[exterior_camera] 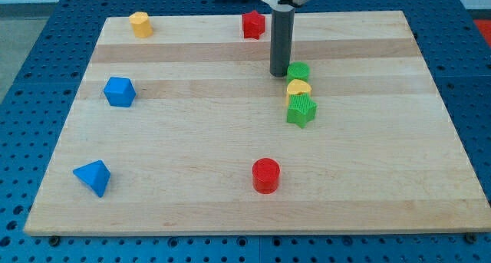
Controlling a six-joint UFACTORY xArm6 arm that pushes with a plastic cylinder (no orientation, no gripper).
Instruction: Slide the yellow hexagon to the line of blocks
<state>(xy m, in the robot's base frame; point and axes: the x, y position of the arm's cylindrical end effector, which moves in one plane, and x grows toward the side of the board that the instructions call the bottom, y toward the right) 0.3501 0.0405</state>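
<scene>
The yellow hexagon (140, 24) lies near the top left corner of the wooden board (192, 140). A short line of blocks stands right of the middle: a green round block (299, 70) at its top, a yellow heart-like block (298, 88) under it, and a green star (301, 110) at its bottom. My tip (278, 73) rests on the board just left of the green round block, close to it or touching it. It is far to the right of the yellow hexagon.
A red star (253, 24) lies at the top, just left of the rod. A blue block (120, 91) is at the left, a blue triangle-like block (93, 177) at the bottom left, and a red cylinder (266, 175) at the bottom middle.
</scene>
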